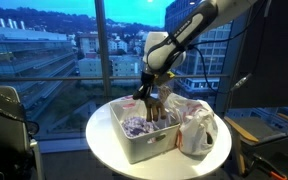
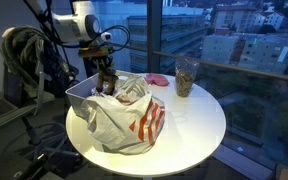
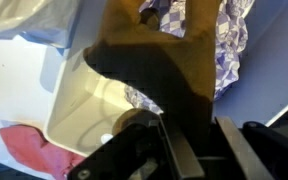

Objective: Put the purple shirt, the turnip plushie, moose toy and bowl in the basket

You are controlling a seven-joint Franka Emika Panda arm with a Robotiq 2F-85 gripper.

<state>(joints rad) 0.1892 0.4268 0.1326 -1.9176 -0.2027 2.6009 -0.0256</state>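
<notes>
My gripper [image 1: 149, 92] is opening to release the brown moose toy [image 1: 156, 108] over the white basket [image 1: 149, 148]. The purple shirt [image 1: 135, 125] lies inside the basket. In the wrist view the moose toy [image 3: 154, 50] hangs from my gripper [image 3: 189, 130] above the basket floor [image 3: 76, 100], with the purple shirt [image 3: 231, 40] beside it. In an exterior view the gripper [image 2: 106, 68] and moose toy [image 2: 107, 83] are at the basket's far side [image 2: 77, 96]. A crumpled pink cloth [image 2: 160, 78] sits on the table. I cannot make out the turnip plushie.
A white plastic bag with red print [image 2: 126, 115] lies against the basket on the round white table [image 2: 199, 125]; it also shows in an exterior view [image 1: 197, 130]. A glass of items [image 2: 186, 76] stands near the window. Chairs stand around the table.
</notes>
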